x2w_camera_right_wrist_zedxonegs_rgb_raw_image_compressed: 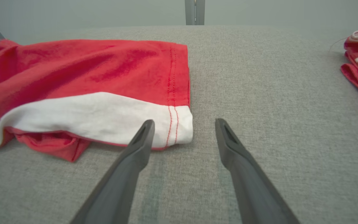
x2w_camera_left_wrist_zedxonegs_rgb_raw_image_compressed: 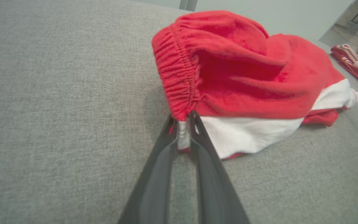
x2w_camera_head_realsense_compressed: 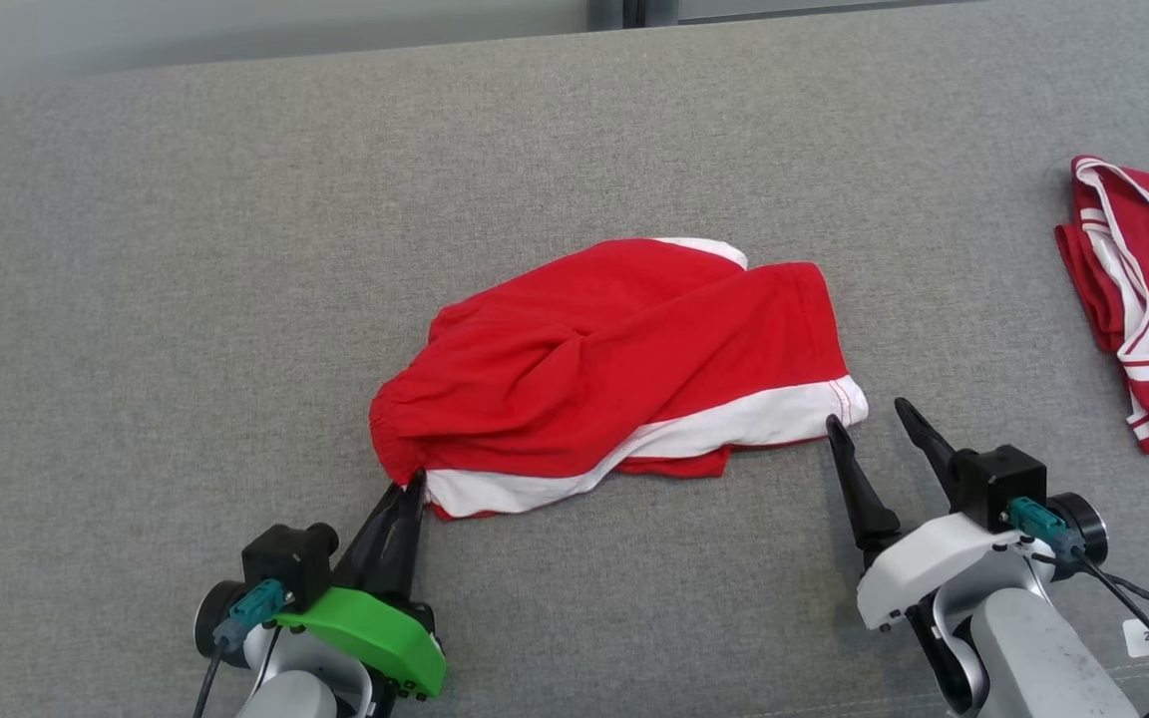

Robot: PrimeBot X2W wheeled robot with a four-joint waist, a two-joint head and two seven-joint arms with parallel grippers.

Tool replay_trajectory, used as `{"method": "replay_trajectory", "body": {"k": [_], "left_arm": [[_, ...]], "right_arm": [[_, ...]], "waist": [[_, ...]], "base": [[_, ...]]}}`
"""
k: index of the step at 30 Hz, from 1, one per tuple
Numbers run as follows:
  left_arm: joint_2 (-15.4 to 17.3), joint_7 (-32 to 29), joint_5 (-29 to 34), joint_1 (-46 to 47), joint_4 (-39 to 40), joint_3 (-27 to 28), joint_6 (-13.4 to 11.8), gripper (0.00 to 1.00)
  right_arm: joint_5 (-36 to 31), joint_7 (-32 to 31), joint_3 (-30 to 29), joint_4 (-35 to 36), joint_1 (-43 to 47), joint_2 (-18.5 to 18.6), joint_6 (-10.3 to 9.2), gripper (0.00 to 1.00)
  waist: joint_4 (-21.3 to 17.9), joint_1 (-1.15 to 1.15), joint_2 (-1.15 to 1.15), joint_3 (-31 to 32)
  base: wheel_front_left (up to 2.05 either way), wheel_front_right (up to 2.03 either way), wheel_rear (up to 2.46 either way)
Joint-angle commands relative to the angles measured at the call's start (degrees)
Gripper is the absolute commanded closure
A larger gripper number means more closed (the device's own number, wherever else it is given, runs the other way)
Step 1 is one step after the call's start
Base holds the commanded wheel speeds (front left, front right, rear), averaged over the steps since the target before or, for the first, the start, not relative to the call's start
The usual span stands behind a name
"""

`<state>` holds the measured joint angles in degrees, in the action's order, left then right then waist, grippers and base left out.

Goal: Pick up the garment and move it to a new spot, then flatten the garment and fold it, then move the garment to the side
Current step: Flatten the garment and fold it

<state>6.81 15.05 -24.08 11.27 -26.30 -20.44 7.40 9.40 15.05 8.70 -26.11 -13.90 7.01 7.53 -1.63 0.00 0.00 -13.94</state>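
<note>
The crumpled red shorts with white trim point(x2w_camera_head_realsense_compressed: 614, 349) lie mid-frame on the grey fabric counter point(x2w_camera_head_realsense_compressed: 186, 299), waistband corner pinched in the closed left claw point(x2w_camera_head_realsense_compressed: 413, 484), the right claw point(x2w_camera_head_realsense_compressed: 871, 411) wide and empty beside the white hem: pick-up seems underway, needing the right to close before lifting.

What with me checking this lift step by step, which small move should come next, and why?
Probably ease the right gripper forward until the white hem corner sits well between its open jaws. The left gripper is shut on the waistband end of the shorts, while that corner lies free, not yet gripped.
</note>
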Motion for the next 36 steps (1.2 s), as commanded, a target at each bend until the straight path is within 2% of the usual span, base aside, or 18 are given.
{"method": "replay_trajectory", "body": {"k": [1,12,14,15,16,17,21,24,28,36], "left_arm": [[0.58,0.12,0.21,0.77,0.14,0.13,0.1,1.0],[0.49,0.12,1.15,1.09,0.66,-0.03,0.1,1.0],[0.44,0.12,1.26,1.21,0.73,-0.12,0.1,1.0],[0.41,0.12,1.23,1.3,0.73,-0.17,0.1,1.0],[0.39,0.12,1.3,1.4,0.72,-0.24,0.1,1.0],[0.36,0.12,1.33,1.46,0.74,-0.24,0.1,1.0],[0.15,0.12,1.48,1.69,0.9,-0.41,0.11,1.0],[0.13,0.12,1.55,1.95,1.01,-0.39,0.11,1.0],[0.39,0.12,1.46,2.36,1.06,-0.73,0.11,1.0],[2.9,0.12,0.2,2.47,3.97,-2.41,0.11,1.0]], "right_arm": [[0.5,0.14,0.5,-0.43,-0.55,0.37,-0.1,0.0],[2.48,0.14,2.18,-1.96,-2.05,0.8,-0.1,0.0],[2.96,0.14,2.38,-2.79,-2.59,1.02,-0.1,0.06],[3.13,0.14,2.54,-3.07,-2.9,1.06,-0.09,0.12],[3.49,0.14,2.69,-3.47,-3.11,0.97,-0.1,0.41],[3.64,0.14,2.85,-3.75,-3.2,0.89,-0.1,0.47],[5.16,0.14,3.62,-5.23,-3.84,0.94,-0.09,1.0],[6.08,0.14,3.91,-6.0,-4.22,1.16,-0.1,1.0],[6.74,0.14,3.08,-3.67,-4.49,1.27,-0.1,1.0],[8.34,0.14,1.03,0.94,-3.11,0.34,-0.1,1.0]], "waist": [[0.21,0.0,0.0,-0.06],[1.15,0.0,0.0,-0.62],[1.31,0.0,0.0,-0.74],[1.4,0.0,0.0,-0.79],[1.47,0.0,0.0,-0.85],[1.53,0.0,0.0,-0.89],[1.84,0.0,0.0,-1.07],[1.94,0.0,0.0,-1.22],[1.88,0.0,0.0,-0.04],[1.57,0.0,0.0,8.09]], "base": [[0.0,0.0,0.0],[0.0,0.0,0.0],[0.0,0.0,0.0],[0.0,0.0,0.0],[0.0,0.0,0.0],[0.0,0.0,0.0],[0.0,0.0,0.0],[0.0,0.0,0.0],[0.0,0.0,0.0],[0.0,0.0,0.0]]}}
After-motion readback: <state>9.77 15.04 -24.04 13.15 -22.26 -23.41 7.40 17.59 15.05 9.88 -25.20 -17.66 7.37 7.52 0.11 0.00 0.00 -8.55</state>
